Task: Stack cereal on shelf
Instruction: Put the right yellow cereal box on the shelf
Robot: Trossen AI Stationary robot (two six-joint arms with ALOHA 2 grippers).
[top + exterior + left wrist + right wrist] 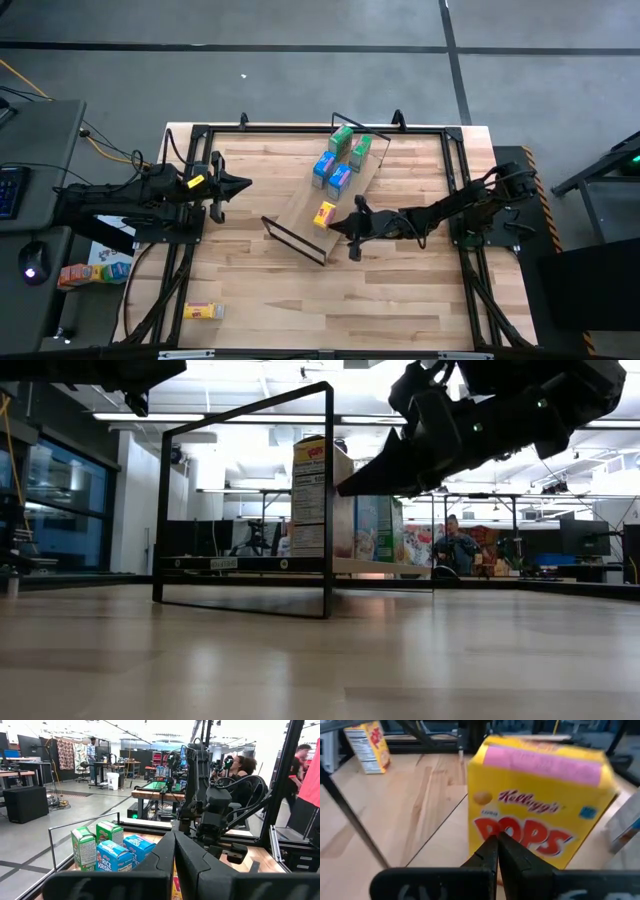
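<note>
My right hand (350,229) has its fingers pressed fully together with nothing between them, and it sits just beside the yellow cereal box (325,214) standing on the shelf (300,212). Through the right wrist camera that box (540,805) fills the view, tips pointing at its face: I can read "Kellogg's" in red script and "POPS" in big red letters, with a pink band along the top. Farther along the shelf, toward its far end, stand two blue boxes (331,173) and two green boxes (351,144). From the left wrist camera the nearer blue box (114,862) reads "RICE KRISPIES", and a green box (84,848) stands beside it. The shelf lies diagonally on the tabletop (400,300), its black wire frame (247,500) rising at the ends. My left hand (238,185) is also clamped shut and empty, hanging over the tabletop's left side, well apart from the shelf. A second yellow box (203,311) stands upright near the tabletop's front-left corner; the right wrist camera shows its side panel of fine print, too small to read.
</note>
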